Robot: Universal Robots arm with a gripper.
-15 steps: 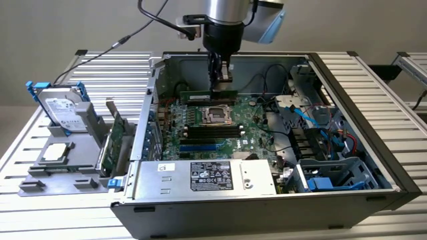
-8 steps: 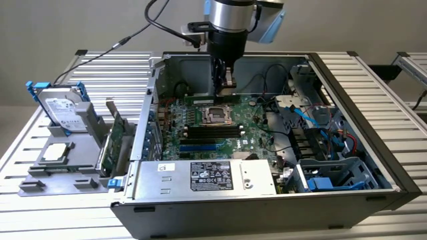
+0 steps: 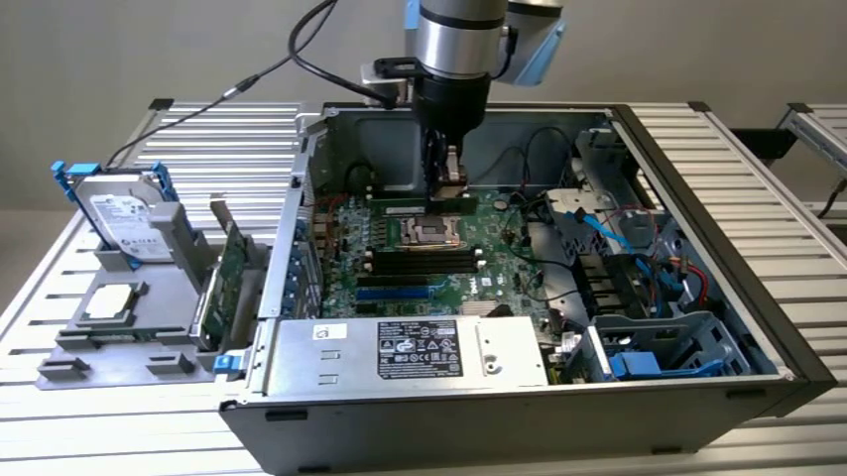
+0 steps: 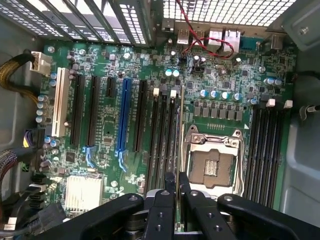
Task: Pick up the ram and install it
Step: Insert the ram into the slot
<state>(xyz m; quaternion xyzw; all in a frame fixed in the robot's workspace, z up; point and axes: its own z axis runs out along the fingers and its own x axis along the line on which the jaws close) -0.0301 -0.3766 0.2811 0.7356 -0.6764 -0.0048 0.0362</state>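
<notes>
The slatted surface [image 3: 79, 436] carries an open computer case [image 3: 741, 327] lying on its side; nearest in the exterior view is the silver power supply [image 3: 411, 347] with its label; on that view's left a grey tray [image 3: 119, 347] holds a tall green card [image 3: 228, 273] on edge and, further back, a hard drive [image 3: 122, 213] with blue rails. Behind the power supply lies the green motherboard [image 3: 397, 268] with black memory slots [image 3: 423, 260], then the processor socket [image 3: 426, 233]. Beyond the socket the claw [image 3: 450, 183] reaches down into the case, pinching the ram [image 3: 404, 201]; in the wrist view the black fingers [image 4: 162, 210] close on the stick seen edge-on, just beside the socket and over the slots; whether it touches a slot I cannot tell.
</notes>
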